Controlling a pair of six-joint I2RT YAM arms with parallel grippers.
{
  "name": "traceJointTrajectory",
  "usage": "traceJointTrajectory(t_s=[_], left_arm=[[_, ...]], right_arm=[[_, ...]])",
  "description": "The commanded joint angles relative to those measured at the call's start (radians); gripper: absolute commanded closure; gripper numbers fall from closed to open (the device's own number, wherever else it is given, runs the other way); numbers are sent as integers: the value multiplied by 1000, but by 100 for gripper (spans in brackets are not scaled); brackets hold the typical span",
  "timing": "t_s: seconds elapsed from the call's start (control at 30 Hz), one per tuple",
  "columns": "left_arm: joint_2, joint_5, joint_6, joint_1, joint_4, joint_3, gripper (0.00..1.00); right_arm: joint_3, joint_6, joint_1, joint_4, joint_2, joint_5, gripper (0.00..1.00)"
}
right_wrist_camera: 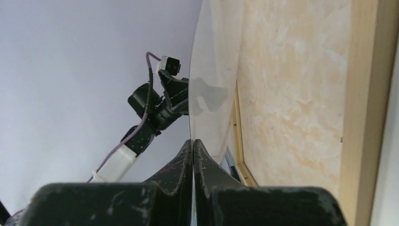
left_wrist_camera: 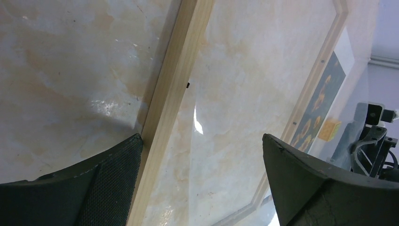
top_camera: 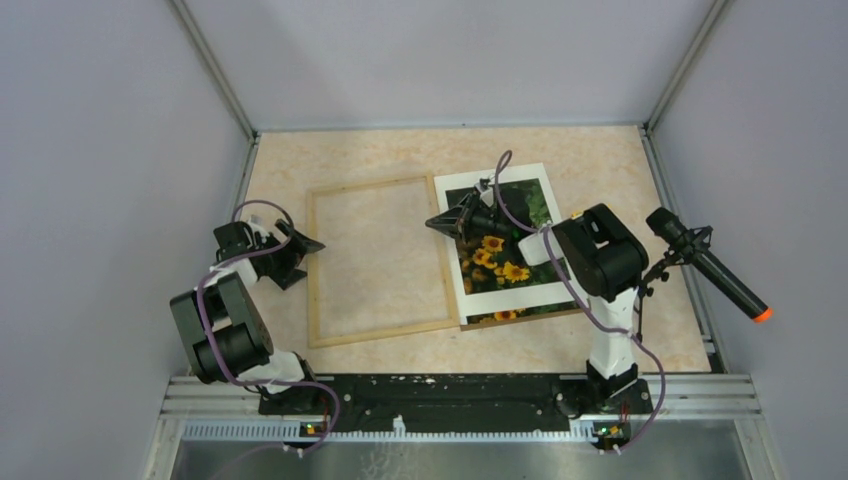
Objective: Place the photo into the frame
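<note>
The frame point(top_camera: 378, 258) of light wood lies flat left of centre, the table showing through it. The photo point(top_camera: 497, 258) of sunflowers lies to its right under a white mat point(top_camera: 495, 180). My right gripper point(top_camera: 436, 222) is at the frame's right rail, shut on the edge of a thin clear sheet point(right_wrist_camera: 196, 70) that rises from the jaws point(right_wrist_camera: 193, 141). My left gripper point(top_camera: 305, 245) hangs open over the frame's left rail point(left_wrist_camera: 174, 94), its fingers point(left_wrist_camera: 113, 183) astride the rail point(left_wrist_camera: 202, 155) and holding nothing. The photo point(left_wrist_camera: 324, 94) shows far right in the left wrist view.
A brown backing board point(top_camera: 520, 318) pokes out beneath the mat. A black microphone with an orange tip point(top_camera: 712, 266) stands at the right edge. Grey walls close in the table on three sides. The frame's right rail point(right_wrist_camera: 364, 117) runs close by the right gripper.
</note>
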Motion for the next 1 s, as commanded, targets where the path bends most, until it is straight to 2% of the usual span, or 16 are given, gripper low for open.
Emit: traceJointTrajectory(t_s=[0.0,0.03,0.17,0.23,0.37,0.53,0.63,0.7,0.9,0.97], left_arm=[[1,68,-15,1,37,3,1],[-1,69,-14,3,37,4,1],[-9,78,-8,3,39,1,1],[-10,80,-11,2,43,1,1],[-5,89,-14,3,49,0,1],[5,103,-23,3,59,-7,1],[11,110,-26,3,63,-9,1],[12,112,-25,3,62,-9,1],[12,106,-24,3,58,-9,1],[11,102,-24,3,57,-7,1]], right_arm=[[26,123,36,47,-40,5,100],[30,86,35,24,-46,-5,100],[49,-216,35,-278,-104,-18,82],[49,-311,34,-367,-127,-9,74],[50,-333,39,-350,-96,-93,67],[22,-328,59,-307,-96,-85,62],[19,-296,77,-265,-83,-79,63],[13,-280,88,-252,-80,-64,67],[-51,-237,92,-220,-109,9,97],[-74,-222,93,-198,-126,27,100]])
